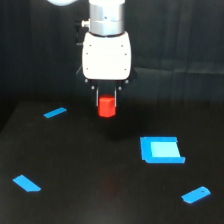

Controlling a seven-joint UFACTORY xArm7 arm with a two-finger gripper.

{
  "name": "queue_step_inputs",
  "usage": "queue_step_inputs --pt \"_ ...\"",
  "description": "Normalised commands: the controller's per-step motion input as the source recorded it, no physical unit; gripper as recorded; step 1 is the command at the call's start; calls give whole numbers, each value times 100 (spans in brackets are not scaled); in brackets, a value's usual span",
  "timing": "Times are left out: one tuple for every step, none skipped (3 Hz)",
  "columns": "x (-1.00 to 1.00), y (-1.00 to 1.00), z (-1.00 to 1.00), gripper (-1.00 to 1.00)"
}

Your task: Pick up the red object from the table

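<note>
1. Wide matte black table (75, 195): four flat blue pieces scattered on it.
2. White-bodied gripper (107, 102): hangs above table, fingers clenched on item 3.
3. Small red-orange stubby block (107, 107): held between fingers, apparently lifted clear of the surface.

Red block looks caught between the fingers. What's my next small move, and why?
Probably a short, straight lift. The red object sits between the fingers of the gripper, seemingly clear of the table. Whether the hold is firm is hard to tell, so move slowly.
</note>
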Motion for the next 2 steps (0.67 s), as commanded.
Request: queue_step_inputs --pt "5 -4 80 -100" --pt "8 -2 32 -99"
